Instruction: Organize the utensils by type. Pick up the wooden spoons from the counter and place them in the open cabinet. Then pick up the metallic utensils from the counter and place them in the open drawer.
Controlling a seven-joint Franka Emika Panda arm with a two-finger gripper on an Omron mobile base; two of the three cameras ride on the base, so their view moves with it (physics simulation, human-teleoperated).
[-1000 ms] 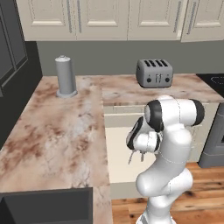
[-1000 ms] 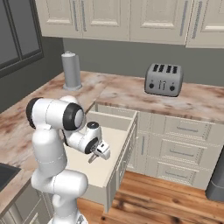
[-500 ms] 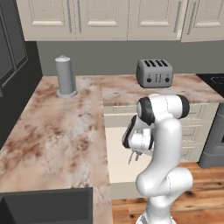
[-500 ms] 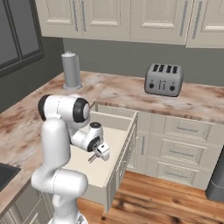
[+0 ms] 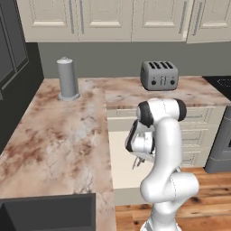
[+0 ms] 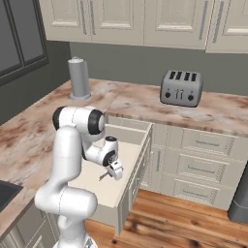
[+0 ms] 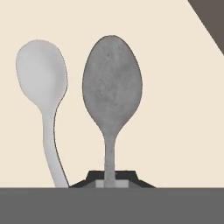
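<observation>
From the left, the tool (image 5: 136,159) hangs low over the open drawer (image 5: 118,162), a thin metal spoon (image 5: 136,161) dangling from it. From the right, the tool (image 6: 112,173) sits above the drawer floor (image 6: 118,162) beside the marbled table (image 6: 29,131). Looking along the hand, the fingers are clamped on the darker spoon's handle (image 7: 112,105); a paler spoon (image 7: 43,87) lies just beside it on the cream bottom.

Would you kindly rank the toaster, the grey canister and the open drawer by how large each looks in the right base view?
1. open drawer: largest by far, though it is also nearest the camera.
2. toaster, then grey canister: the toaster is much wider, the canister only slightly taller, and both stand at the back of the counter.
</observation>
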